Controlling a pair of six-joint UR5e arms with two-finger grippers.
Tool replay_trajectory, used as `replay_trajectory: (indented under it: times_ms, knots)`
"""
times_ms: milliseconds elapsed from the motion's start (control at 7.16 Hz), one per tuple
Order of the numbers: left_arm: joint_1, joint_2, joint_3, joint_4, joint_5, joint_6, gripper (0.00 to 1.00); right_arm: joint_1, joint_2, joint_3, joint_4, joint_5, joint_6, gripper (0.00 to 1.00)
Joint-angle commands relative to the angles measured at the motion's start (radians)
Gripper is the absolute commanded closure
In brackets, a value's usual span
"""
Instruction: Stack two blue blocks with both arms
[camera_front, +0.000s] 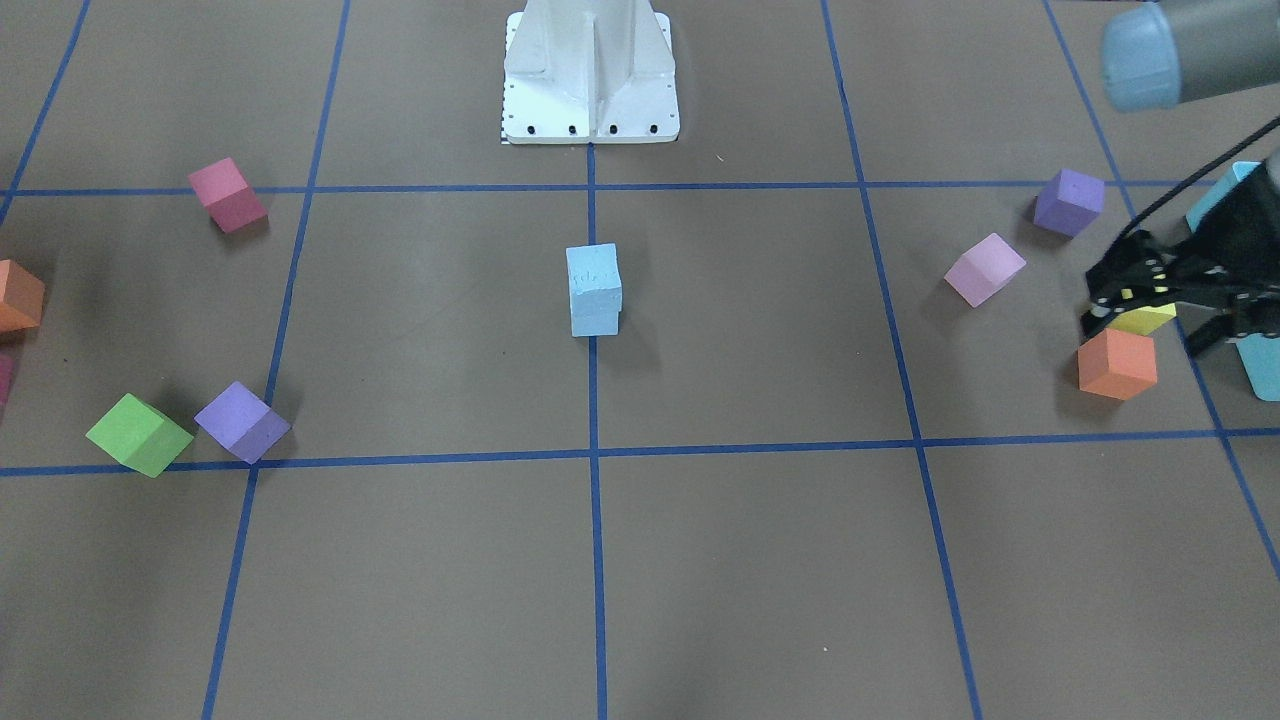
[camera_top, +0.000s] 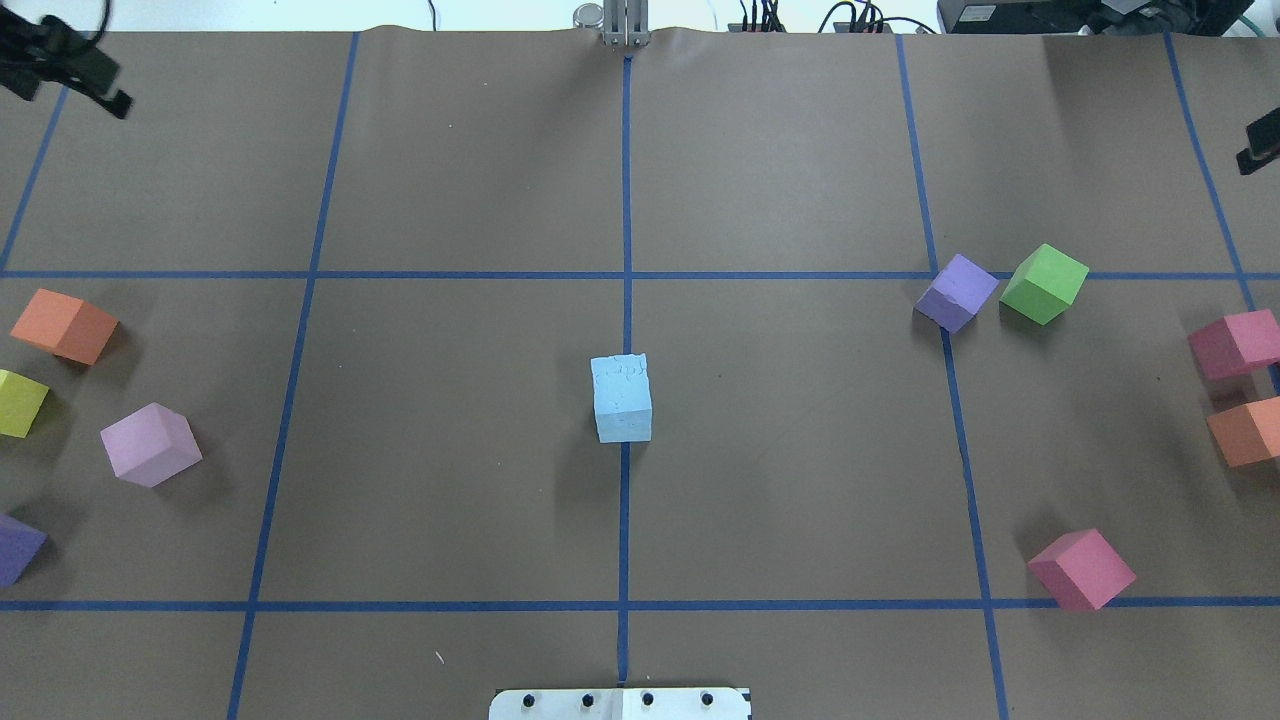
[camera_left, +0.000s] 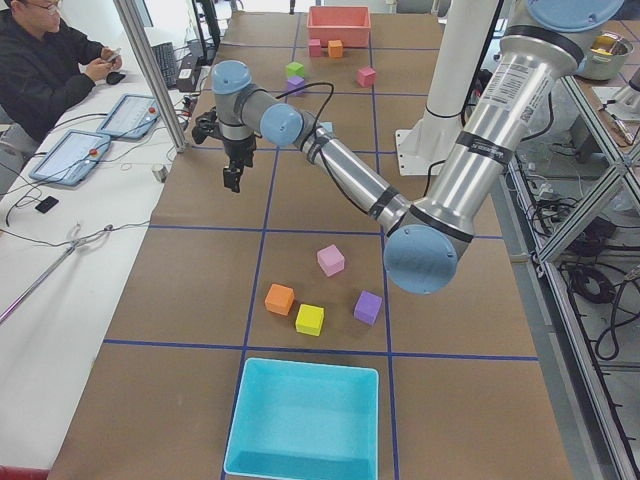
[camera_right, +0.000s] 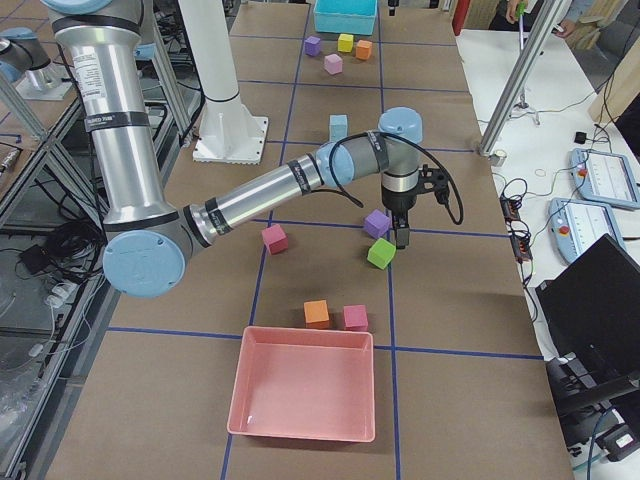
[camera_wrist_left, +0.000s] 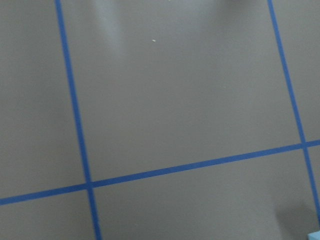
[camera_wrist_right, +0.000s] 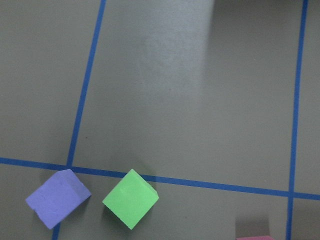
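The left tool (camera_front: 1150, 325) is hanging above the bench (camera_top: 450, 450) at the robot's left end. Its fingers are looking spread and released, with nothing between them. Seen from the front, a yellow cube (camera_front: 1145, 320) and an orange cube (camera_front: 1117, 365) are lying under it. Its wrist camera is showing mostly bare bench and blue tape lines.

The right tool (camera_right: 400, 235) is pointing down at the opposite end, above a purple cube (camera_wrist_right: 57, 197) and a green cube (camera_wrist_right: 131, 197). Only a sliver of it is showing at the overhead edge, so whether it is clenched or released cannot be told. Its wrist view is showing nothing in its grasp.

Well apart from both tools, the blue blocks (camera_front: 593, 290) are sitting on the centre tape line, in front of the robot's base. They are reading as one pale column taller than a single cube. A small step on one side is suggesting that the upper block is resting slightly off square on the lower.

Judging by this, the stacking itself is looking done, and the step in hand is the arms standing clear. The next move is calling for little more than parking. Any travel should be passing wide of the centre, since the light foam column would be toppling at a slight brush.
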Motion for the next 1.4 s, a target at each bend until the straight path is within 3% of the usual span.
replay_trajectory:
  times_ms: [0, 559, 698, 978, 1257]
  knots:
    - [-0.156, 0.107, 0.003, 0.075, -0.002, 0.187, 0.01, 0.088, -0.139, -0.003, 0.005, 0.005, -0.08, 0.0]
    - [-0.191, 0.239, 0.009, 0.075, 0.0, 0.299, 0.01, 0.097, -0.241, 0.0, 0.005, 0.032, -0.127, 0.0]
    - [-0.194, 0.244, 0.021, 0.078, 0.002, 0.369, 0.01, 0.097, -0.253, -0.001, 0.006, 0.029, -0.127, 0.0]
    - [-0.229, 0.242, 0.144, 0.065, -0.002, 0.541, 0.01, 0.097, -0.253, -0.003, 0.006, 0.029, -0.125, 0.0]
    - [-0.25, 0.244, 0.147, 0.071, 0.0, 0.56, 0.01, 0.097, -0.25, 0.002, 0.006, 0.029, -0.127, 0.0]
